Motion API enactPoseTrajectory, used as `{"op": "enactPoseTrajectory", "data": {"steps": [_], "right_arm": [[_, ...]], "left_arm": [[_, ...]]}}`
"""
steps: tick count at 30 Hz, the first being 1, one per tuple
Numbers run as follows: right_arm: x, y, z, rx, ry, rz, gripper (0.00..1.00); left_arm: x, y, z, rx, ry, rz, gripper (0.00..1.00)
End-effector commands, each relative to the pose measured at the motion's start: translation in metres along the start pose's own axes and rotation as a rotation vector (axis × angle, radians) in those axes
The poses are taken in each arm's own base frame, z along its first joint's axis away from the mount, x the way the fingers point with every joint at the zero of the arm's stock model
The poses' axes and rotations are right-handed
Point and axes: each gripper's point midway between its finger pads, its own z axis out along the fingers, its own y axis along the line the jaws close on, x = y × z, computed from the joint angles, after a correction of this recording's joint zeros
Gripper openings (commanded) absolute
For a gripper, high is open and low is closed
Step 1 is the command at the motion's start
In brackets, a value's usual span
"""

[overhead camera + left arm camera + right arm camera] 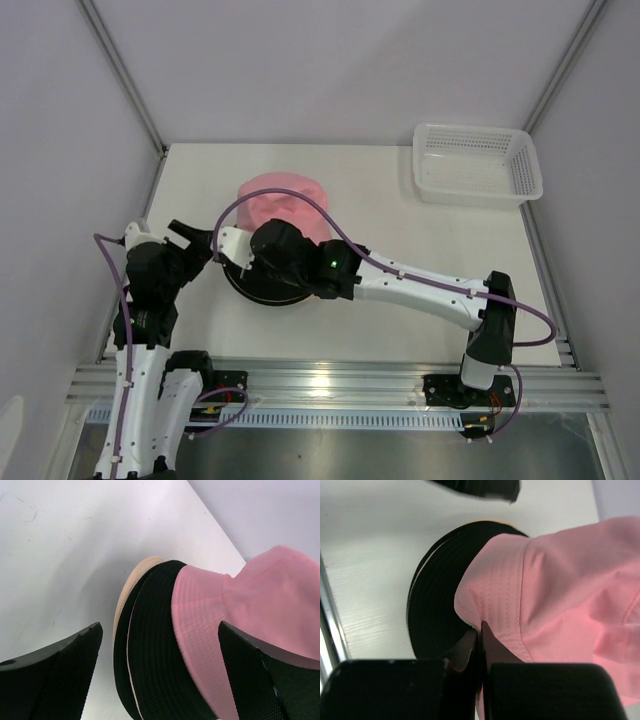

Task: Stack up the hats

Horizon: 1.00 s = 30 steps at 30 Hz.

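Observation:
The pink bucket hat (285, 200) (560, 580) (250, 600) lies over a black hat (265, 292) (435, 590) (150, 645). A tan hat's brim (131, 587) peeks out under the black one, on the table's left middle. My right gripper (255, 262) (482, 627) is shut on the near edge of the pink hat's brim. My left gripper (192, 240) (160, 630) stands wide open at the stack's left side. Its fingers are apart from the fabric and hold nothing.
A white lattice basket (478, 190) stands at the table's far right corner. The right arm stretches across the near middle of the white table (400, 230). Grey walls close in the sides and back. A metal rail runs along the near edge.

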Motion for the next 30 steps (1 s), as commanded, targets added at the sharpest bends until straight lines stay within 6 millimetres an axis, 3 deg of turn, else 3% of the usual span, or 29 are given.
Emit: {"op": "enactPoseTrajectory", "data": {"steps": [1, 5, 6, 9, 12, 14, 17, 18, 21, 22, 26, 28, 29, 30], "right_arm": [[-0.012, 0.025, -0.011, -0.088, -0.075, 0.078, 0.00], [-0.008, 0.048, -0.004, -0.174, -0.099, 0.102, 0.00], [-0.006, 0.051, -0.003, -0.180, -0.096, 0.106, 0.00], [0.005, 0.055, 0.002, -0.173, -0.080, 0.132, 0.01], [0.013, 0.059, 0.004, -0.173, -0.055, 0.160, 0.18], [0.014, 0.058, 0.002, -0.166, -0.053, 0.184, 0.25], [0.001, 0.047, -0.013, -0.151, -0.094, 0.235, 0.39], [-0.003, 0.041, -0.018, -0.151, -0.106, 0.252, 0.53], [-0.032, 0.023, -0.051, -0.167, -0.211, 0.314, 0.73], [-0.039, 0.013, -0.060, -0.162, -0.246, 0.336, 0.89], [-0.075, -0.028, -0.117, -0.150, -0.410, 0.430, 0.99], [-0.080, -0.049, -0.134, -0.122, -0.444, 0.503, 0.99], [-0.079, -0.073, -0.151, -0.083, -0.478, 0.558, 0.99], [-0.078, -0.084, -0.157, -0.068, -0.490, 0.646, 0.99]], "left_arm": [[-0.020, -0.006, -0.011, -0.006, -0.053, -0.033, 0.99], [-0.007, -0.021, -0.008, 0.088, 0.019, -0.115, 0.99], [0.005, -0.019, -0.005, 0.102, 0.066, -0.137, 0.99], [0.012, -0.026, -0.002, 0.156, 0.103, -0.195, 1.00], [0.011, -0.029, -0.003, 0.173, 0.104, -0.210, 0.99], [0.009, -0.030, -0.006, 0.177, 0.100, -0.209, 1.00], [0.008, -0.026, -0.005, 0.173, 0.085, -0.227, 1.00], [0.008, -0.026, -0.005, 0.177, 0.081, -0.232, 0.99], [0.006, -0.027, -0.003, 0.206, 0.072, -0.233, 1.00], [0.006, -0.026, 0.000, 0.203, 0.075, -0.234, 0.99], [0.001, -0.024, 0.008, 0.208, 0.061, -0.234, 0.98], [-0.002, -0.024, 0.011, 0.214, 0.055, -0.243, 0.98], [-0.002, -0.026, 0.013, 0.216, 0.060, -0.253, 0.98], [-0.002, -0.029, 0.013, 0.237, 0.069, -0.271, 0.98]]}}
